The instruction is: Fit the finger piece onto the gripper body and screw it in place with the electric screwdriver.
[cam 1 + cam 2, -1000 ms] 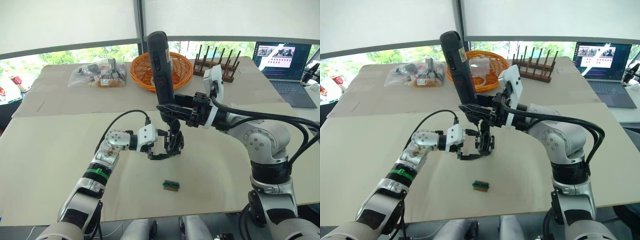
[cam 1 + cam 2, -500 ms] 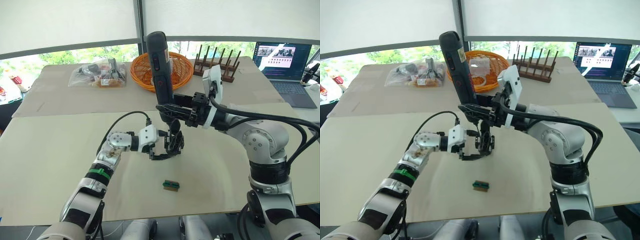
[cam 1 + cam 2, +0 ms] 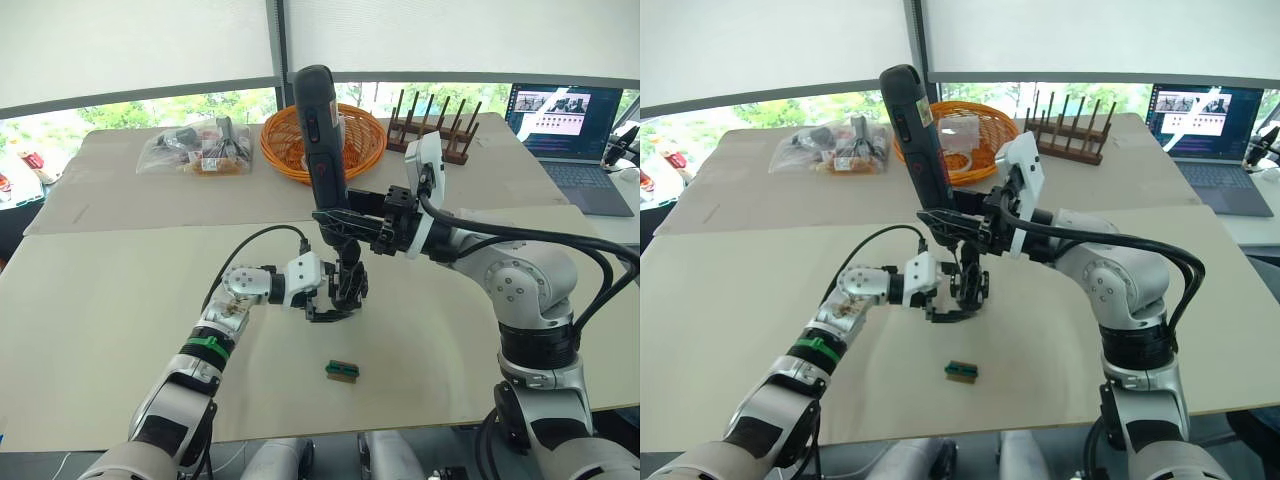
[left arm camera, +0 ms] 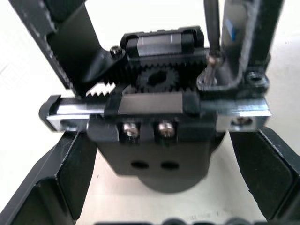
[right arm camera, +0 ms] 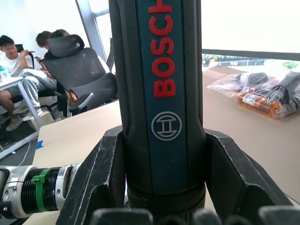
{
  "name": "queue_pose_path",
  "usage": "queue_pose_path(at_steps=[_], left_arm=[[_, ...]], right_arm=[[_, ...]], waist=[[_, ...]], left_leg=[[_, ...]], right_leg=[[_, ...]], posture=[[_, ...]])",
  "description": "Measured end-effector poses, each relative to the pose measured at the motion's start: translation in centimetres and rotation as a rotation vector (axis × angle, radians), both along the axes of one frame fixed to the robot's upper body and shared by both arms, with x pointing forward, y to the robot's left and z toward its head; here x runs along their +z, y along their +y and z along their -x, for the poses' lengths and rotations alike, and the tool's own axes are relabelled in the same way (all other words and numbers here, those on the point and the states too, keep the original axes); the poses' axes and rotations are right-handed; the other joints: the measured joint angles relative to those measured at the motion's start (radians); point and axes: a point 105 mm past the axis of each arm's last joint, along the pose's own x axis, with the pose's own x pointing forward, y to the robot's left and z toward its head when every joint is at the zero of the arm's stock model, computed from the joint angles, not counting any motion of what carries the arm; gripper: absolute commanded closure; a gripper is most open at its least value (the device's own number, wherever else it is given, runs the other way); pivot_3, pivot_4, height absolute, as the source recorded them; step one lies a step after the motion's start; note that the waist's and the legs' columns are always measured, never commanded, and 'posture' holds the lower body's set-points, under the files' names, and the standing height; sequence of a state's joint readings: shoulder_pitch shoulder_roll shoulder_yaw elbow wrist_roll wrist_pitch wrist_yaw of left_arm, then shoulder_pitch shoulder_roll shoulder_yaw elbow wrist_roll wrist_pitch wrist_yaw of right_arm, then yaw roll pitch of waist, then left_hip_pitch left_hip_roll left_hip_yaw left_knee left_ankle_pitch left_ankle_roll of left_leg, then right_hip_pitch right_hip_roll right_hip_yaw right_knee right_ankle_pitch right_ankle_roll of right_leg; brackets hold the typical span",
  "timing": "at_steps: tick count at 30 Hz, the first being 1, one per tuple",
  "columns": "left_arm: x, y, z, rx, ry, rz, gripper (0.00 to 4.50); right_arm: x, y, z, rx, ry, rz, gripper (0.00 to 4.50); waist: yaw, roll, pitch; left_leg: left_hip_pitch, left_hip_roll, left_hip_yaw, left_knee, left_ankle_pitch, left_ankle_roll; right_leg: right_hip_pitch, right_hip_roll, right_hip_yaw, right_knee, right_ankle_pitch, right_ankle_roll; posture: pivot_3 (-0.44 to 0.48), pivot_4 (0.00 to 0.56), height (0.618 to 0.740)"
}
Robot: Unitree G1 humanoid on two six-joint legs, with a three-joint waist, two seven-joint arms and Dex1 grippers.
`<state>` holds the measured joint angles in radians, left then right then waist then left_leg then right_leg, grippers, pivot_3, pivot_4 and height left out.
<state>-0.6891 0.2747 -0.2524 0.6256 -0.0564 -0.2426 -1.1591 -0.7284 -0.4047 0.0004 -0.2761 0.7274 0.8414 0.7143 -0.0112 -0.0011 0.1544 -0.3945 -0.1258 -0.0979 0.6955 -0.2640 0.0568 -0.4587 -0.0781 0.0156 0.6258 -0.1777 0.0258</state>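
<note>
Left pincer is clamped around the gripper body, holding it just above the bench near its middle; in the left wrist view its black fingers flank the part's round base, with the toothed rack and small gear facing the camera. Right pincer grips the electric screwdriver near its lower end, the fingers pressed against both sides of the barrel. The screwdriver stands nearly upright, tilted slightly, and its thin metal bit comes down onto a screw at one end of the gripper body's top rail. A small green-and-brown block lies on the bench nearer the robot. Farther back sit an orange basket, a clear bag of parts, a wooden rack and a laptop.
</note>
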Motion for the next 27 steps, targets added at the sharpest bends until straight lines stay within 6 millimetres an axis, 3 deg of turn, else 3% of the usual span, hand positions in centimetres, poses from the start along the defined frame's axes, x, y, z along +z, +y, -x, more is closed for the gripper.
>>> queue_pose_path(at_steps=[1,4,6,27], left_arm=[[0.02,-0.04,-0.04,0.0,0.0,0.0,0.0],[-0.07,-0.19,-0.15,0.002,-0.001,-0.001,0.75],[-0.12,-0.36,-0.18,0.001,-0.004,0.001,1.6],[-0.16,-0.56,-0.57,-0.009,-0.011,-0.001,1.65]], right_arm=[[0.0,0.0,0.0,0.0,0.0,0.0,2.53],[0.0,-0.01,-0.01,-0.001,0.0,0.0,2.53],[0.0,0.0,0.0,-0.001,-0.001,0.001,2.53],[-0.42,-0.32,0.39,-0.007,-0.063,0.029,2.53]], waist=[[0.0,0.0,0.0],[0.0,0.0,0.0],[0.0,0.0,0.0],[0.004,0.0,0.0]], left_leg=[[0.0,0.0,0.0,0.0,0.0,0.0],[0.0,0.0,0.0,0.0,0.0,0.0],[0.0,0.0,0.0,0.0,0.0,0.0],[0.0,0.0,0.0,0.001,0.0,0.0]], right_leg=[[0.0,0.0,0.0,0.0,0.0,0.0],[0.0,0.0,0.0,0.0,0.0,0.0],[0.0,0.0,0.0,0.0,0.0,0.0],[0.0,0.0,0.0,0.0,0.0,0.0]], posture=[[0.0,0.15,0.74],[0.0,0.15,0.74],[0.0,0.15,0.74],[0.0,0.15,0.74]])
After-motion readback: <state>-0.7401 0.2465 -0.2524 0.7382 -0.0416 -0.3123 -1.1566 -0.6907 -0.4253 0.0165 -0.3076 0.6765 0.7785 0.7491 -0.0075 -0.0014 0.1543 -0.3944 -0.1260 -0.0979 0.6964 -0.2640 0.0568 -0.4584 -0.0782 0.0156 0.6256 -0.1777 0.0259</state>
